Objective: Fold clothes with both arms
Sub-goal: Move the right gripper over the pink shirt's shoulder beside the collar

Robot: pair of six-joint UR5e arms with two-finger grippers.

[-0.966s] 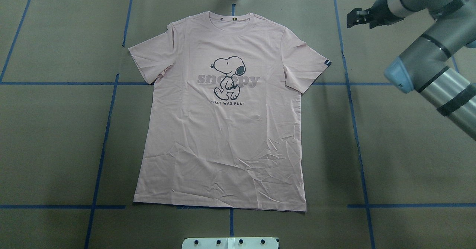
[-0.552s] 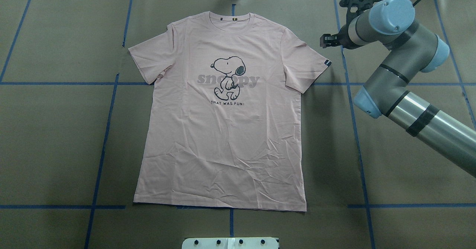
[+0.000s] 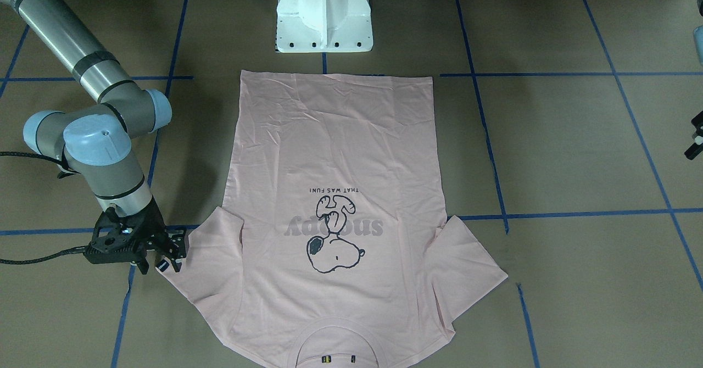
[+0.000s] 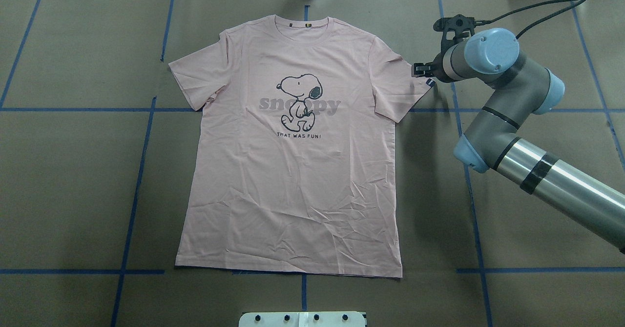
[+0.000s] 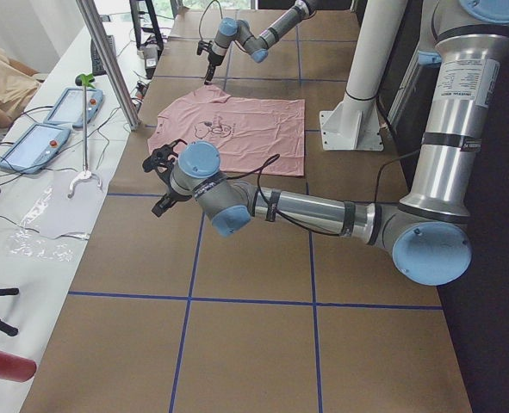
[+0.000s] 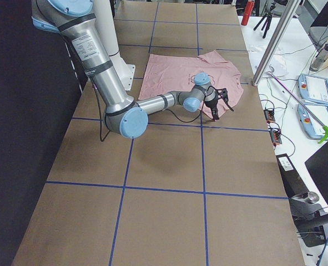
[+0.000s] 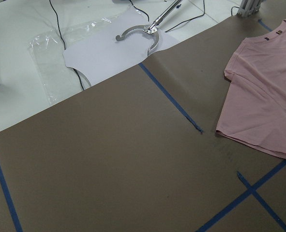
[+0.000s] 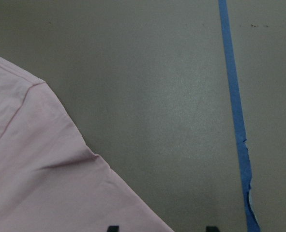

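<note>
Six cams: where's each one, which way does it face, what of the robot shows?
Front-facing: across the table, facing the robot, steeply down; shirt collar nearest; right arm, base show.
Overhead: behind the robot, looking forward and down; right arm shows.
Exterior left: table's end; left arm near, right far.
Exterior right: opposite end; right arm near.
Left wrist: down at shirt edge and table; no robot parts.
Right wrist: close on shirt edge; fingertips show.
Front-facing and overhead share the right gripper at the tagged sleeve.
</note>
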